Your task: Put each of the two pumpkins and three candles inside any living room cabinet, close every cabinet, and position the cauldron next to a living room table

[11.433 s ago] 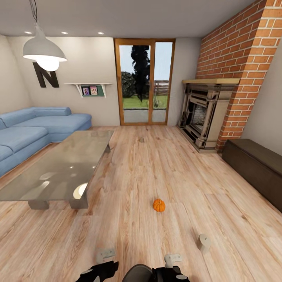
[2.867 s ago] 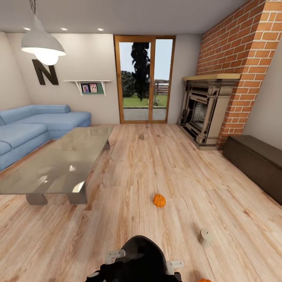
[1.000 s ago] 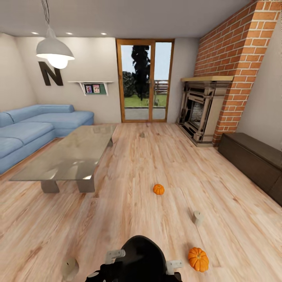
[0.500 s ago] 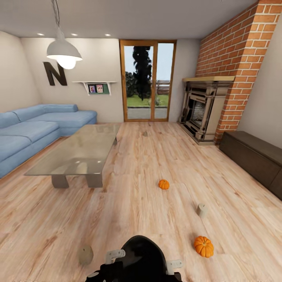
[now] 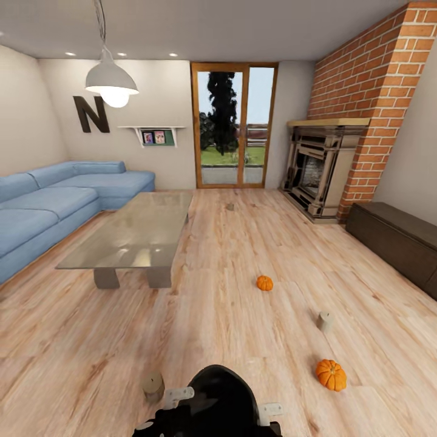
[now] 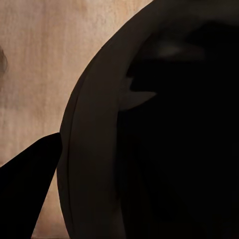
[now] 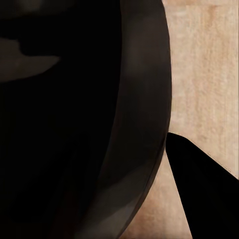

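Low in the head view, black cauldron (image 5: 220, 402) sits between both arms; its curved wall crowds each wrist view, finger spread not readable on either side. One pumpkin (image 5: 331, 374) on wood floor (image 5: 243, 255) near right, second pumpkin (image 5: 264, 283) farther ahead. Candle (image 5: 325, 320) between them, another candle (image 5: 153, 385) just left of cauldron. Glass table (image 5: 136, 227) ahead left; cabinet (image 5: 397, 243) along right wall.

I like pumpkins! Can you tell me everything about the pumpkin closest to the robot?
The near pumpkin is small, round and bright orange, with ribbed sides and a short dark stem, tipped slightly to one side. It looks smooth and a bit shiny. It sits alone on the light wooden floor, touching nothing else. A stubby grey-beige candle stands a little beyond it, and a second pumpkin lies farther off.
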Robot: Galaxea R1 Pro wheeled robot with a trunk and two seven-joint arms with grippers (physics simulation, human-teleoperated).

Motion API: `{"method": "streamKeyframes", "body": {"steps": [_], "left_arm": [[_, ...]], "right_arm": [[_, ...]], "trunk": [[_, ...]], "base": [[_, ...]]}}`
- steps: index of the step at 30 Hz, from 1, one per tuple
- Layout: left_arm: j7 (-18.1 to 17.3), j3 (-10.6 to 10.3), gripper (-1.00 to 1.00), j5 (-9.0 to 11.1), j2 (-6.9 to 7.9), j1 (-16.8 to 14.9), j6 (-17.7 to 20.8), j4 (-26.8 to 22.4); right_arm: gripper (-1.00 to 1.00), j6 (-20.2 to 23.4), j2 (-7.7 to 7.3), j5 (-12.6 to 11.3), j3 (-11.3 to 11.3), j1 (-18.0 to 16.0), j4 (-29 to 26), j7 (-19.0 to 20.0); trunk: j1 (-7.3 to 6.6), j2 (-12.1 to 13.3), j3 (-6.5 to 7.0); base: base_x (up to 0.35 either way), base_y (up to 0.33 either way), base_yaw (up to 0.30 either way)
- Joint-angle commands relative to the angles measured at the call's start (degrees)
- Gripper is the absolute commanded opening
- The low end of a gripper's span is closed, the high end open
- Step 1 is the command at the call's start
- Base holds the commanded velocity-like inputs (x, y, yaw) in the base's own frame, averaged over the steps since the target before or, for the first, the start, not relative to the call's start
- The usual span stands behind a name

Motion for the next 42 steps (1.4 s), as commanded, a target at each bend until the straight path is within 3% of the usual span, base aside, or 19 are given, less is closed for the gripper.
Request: {"method": "streamKeyframes", "body": {"steps": [1,42], "left_arm": [[0.2,-0.1,-1.0,0.1,0.2,0.0,0.1,0.1],[0.2,-0.1,-1.0,0.1,0.2,0.0,0.1,0.1]], "right_arm": [[-1.0,-1.4,0.0,-0.1,0.6,-0.1,-0.6,0.3],[-1.0,-1.4,0.0,-0.2,0.6,0.0,-0.6,0.3]], "trunk": [[-0.01,0.0,-0.05],[-0.01,0.0,-0.05]], "base": [[-0.008,0.285,0.0],[0.0,0.287,0.0]]}}
